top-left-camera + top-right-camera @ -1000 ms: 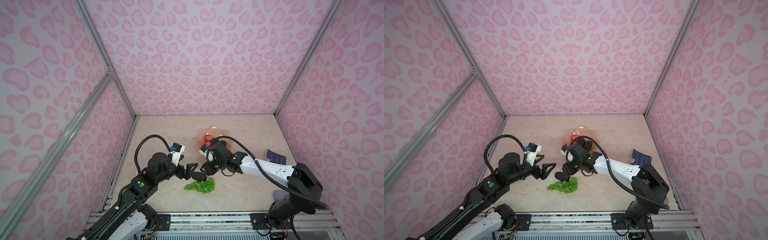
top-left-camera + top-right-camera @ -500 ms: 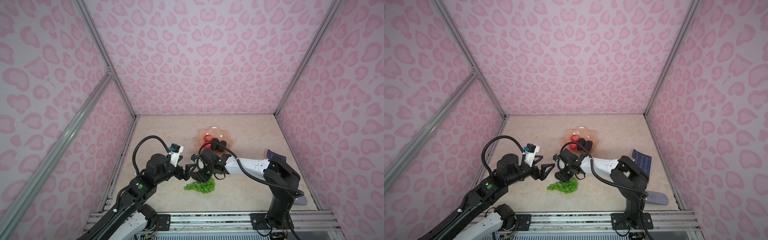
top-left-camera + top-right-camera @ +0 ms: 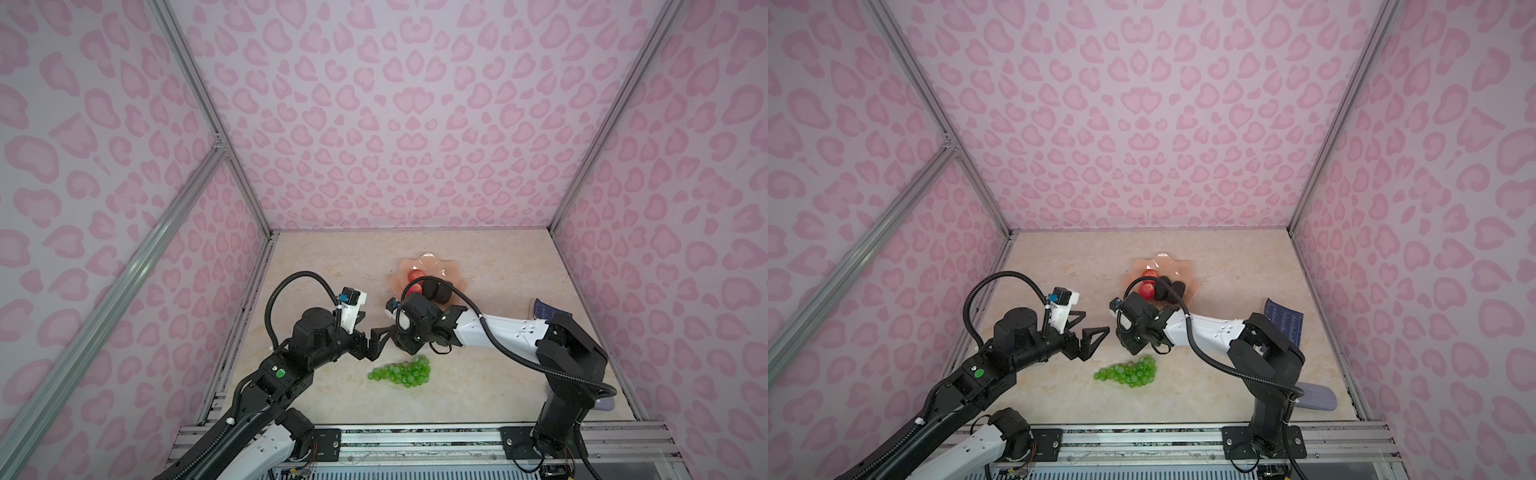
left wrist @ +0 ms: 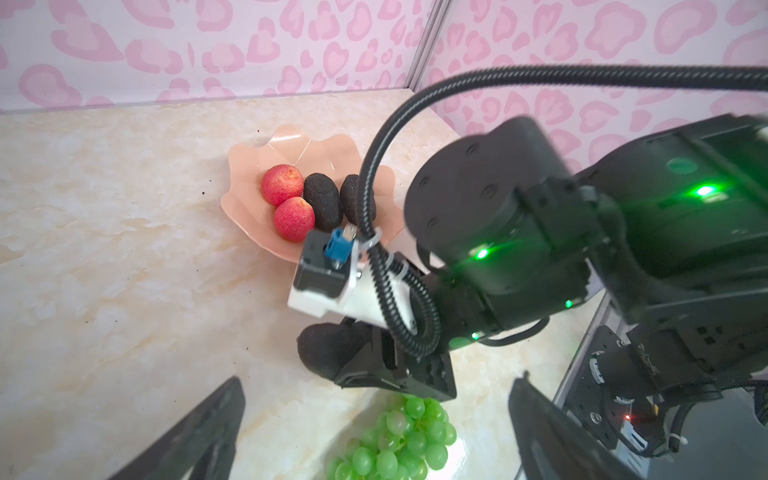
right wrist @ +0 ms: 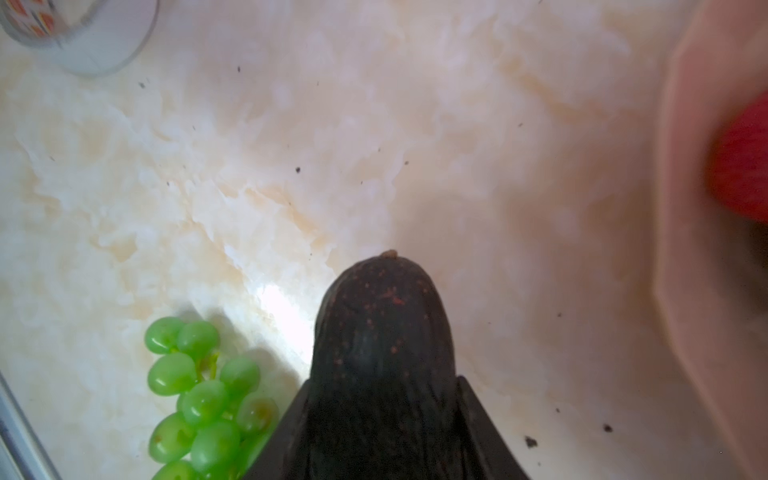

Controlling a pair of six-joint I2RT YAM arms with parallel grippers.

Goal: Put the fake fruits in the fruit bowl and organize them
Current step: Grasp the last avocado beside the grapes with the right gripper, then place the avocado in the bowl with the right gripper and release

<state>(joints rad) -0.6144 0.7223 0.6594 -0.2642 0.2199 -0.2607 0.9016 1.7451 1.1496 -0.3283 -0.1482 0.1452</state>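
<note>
Two apples [image 4: 282, 185], three avocados [image 4: 323, 202], one grape-bunch [image 3: 401, 372]

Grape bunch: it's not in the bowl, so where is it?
In both top views the grape bunch lies on the table toward the front, outside the fruit bowl, in front of the right gripper holding a black avocado.

Left arm [image 3: 1017, 345] stretched forward, left hand [image 3: 1096, 322] spread wide; right arm [image 3: 1208, 328] reaches inward toward it, right hand [image 5: 382, 380] pinching (both jaws touching) a black avocado [image 5: 380, 316].
</note>
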